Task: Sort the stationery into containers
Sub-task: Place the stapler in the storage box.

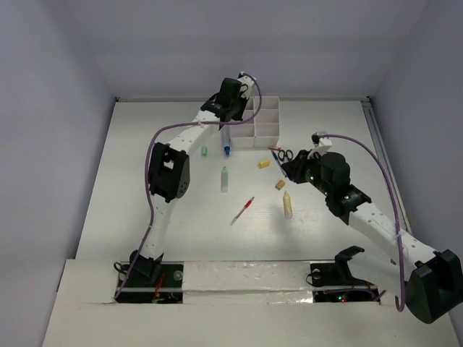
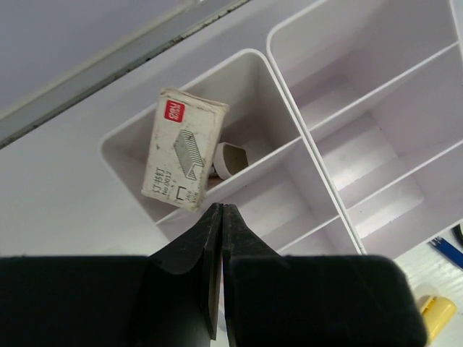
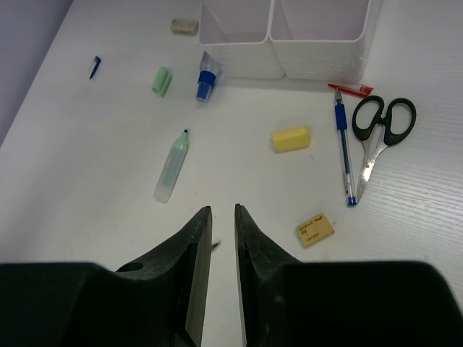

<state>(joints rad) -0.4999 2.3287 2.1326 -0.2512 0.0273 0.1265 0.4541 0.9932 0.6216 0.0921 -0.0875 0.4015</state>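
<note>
The white organizer tray (image 1: 265,116) stands at the back. My left gripper (image 1: 233,108) hovers over its left end, shut and empty (image 2: 221,207). Below it a staple box (image 2: 183,148) leans in a compartment. My right gripper (image 1: 293,170) is slightly open and empty (image 3: 221,208) above the table. Ahead of it lie a pale-green marker (image 3: 172,168), a yellow marker cap, a beige eraser (image 3: 315,228), a blue pen (image 3: 343,148) and black scissors (image 3: 380,134). A red pen (image 1: 243,210) and a cream marker (image 1: 287,204) lie nearer the bases.
A blue-capped tube (image 3: 206,79) lies along the tray's left side. A green cap (image 3: 160,79), a small blue cap (image 3: 94,66) and another beige eraser (image 3: 184,27) lie to the left. A small red piece (image 3: 351,89) lies by the pen's end.
</note>
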